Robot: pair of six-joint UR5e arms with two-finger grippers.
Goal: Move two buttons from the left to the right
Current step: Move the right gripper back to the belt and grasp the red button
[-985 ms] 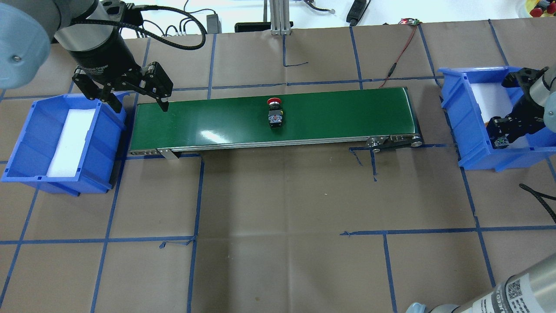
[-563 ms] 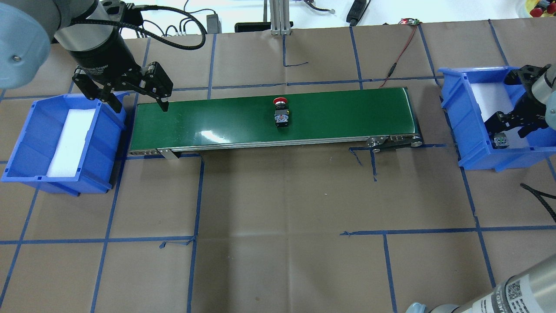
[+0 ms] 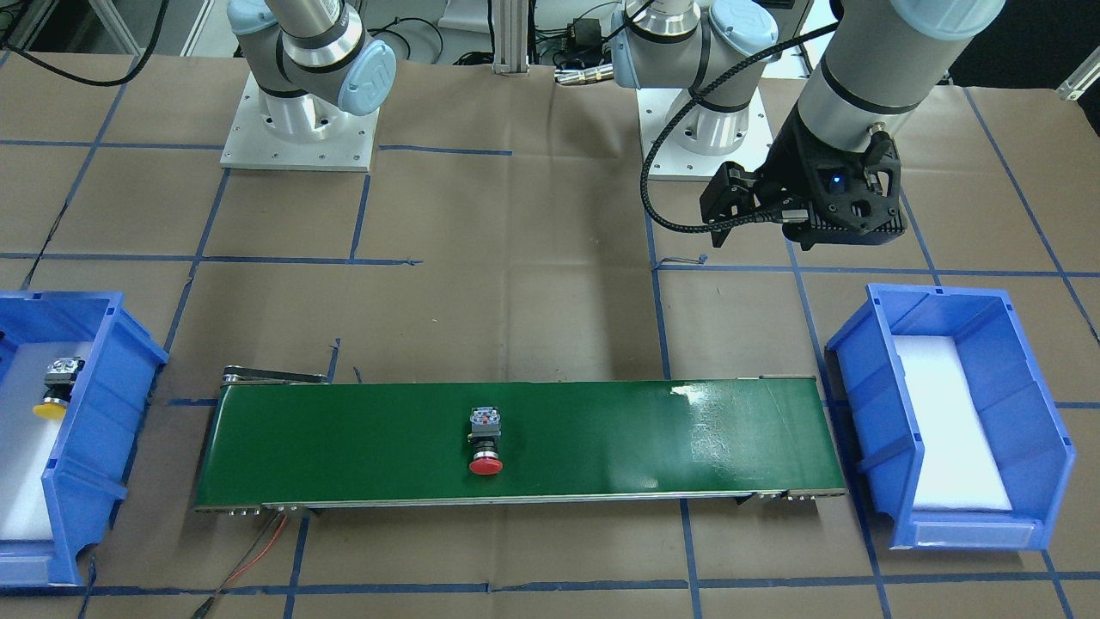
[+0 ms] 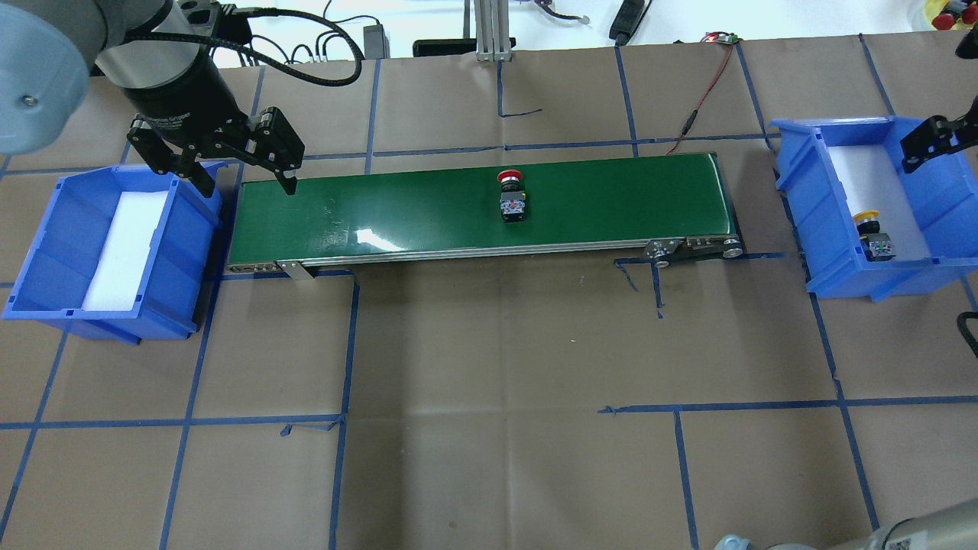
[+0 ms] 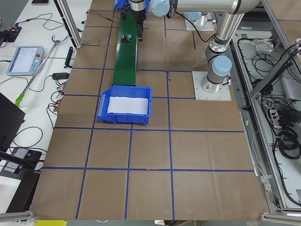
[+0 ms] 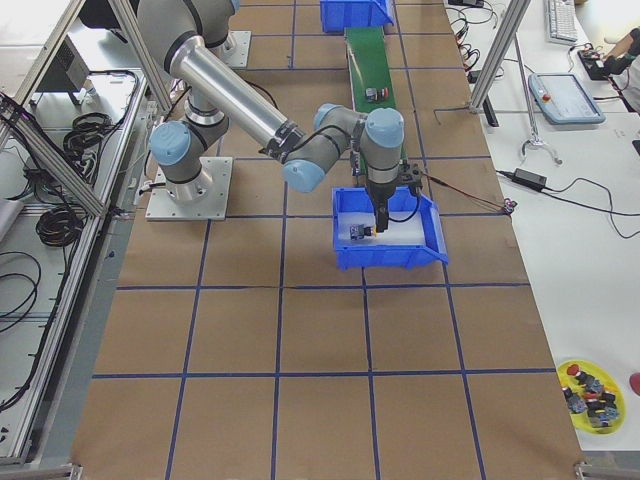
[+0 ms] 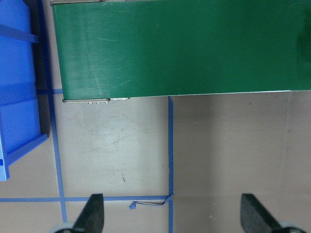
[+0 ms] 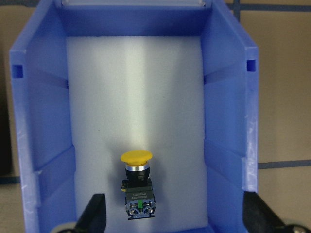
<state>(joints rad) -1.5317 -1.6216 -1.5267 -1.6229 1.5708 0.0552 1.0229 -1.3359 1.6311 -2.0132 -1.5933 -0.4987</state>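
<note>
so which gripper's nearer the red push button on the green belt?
Left. The left gripper hangs near the green conveyor belt's left end, the red push button midway. The right gripper is above the blue plastic bin beyond its right end.

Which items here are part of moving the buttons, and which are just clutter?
Part of the job: red button on the green conveyor; yellow button in the right blue bin; left blue bin.
Lying about: red wire, tray of spare buttons, teach pendant.
</note>
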